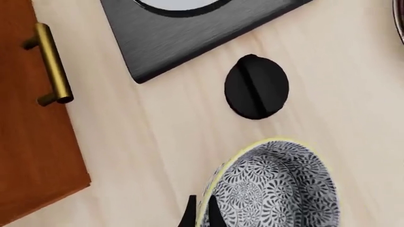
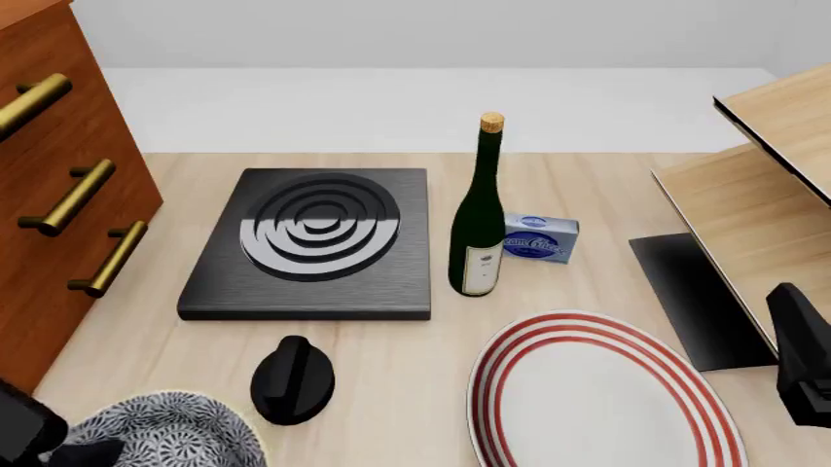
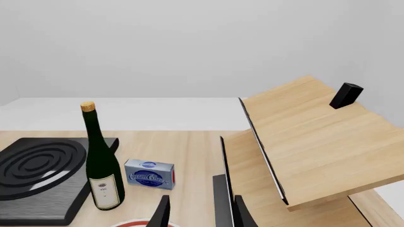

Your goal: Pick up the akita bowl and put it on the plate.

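Front view is showing the light wood table (image 2: 389, 360) taking up most of the scene, with a brown drawer cabinet (image 2: 53, 185) and its brass handles sitting along the left edge and a pale wooden shelf unit (image 2: 766, 195) standing at the right. The black square stove (image 2: 311, 243) with grey rings is lying towards the back left of the table. The plate (image 2: 604, 394), white with red rings, is sitting near the front, right of centre, with nothing on it. The akita bowl (image 2: 169, 433) is sitting at the front left corner, well apart from the plate, and it's looking tilted a bit in the left wrist view, so I can't tell if it's resting flat on the table. A dark green wine bottle (image 2: 478, 219) is standing upright just beside the stove's right edge, and a small blue and white box (image 2: 538, 237) is lying just behind and right of it. A black round knob (image 2: 292, 379) is lying between the stove and the bowl.

The left gripper (image 1: 198, 215) is sitting right on the bowl's rim, one finger on each side of the wall, clamping it. The right gripper (image 3: 198, 213) is hanging over near the shelf with its fingers spread apart and holding nothing
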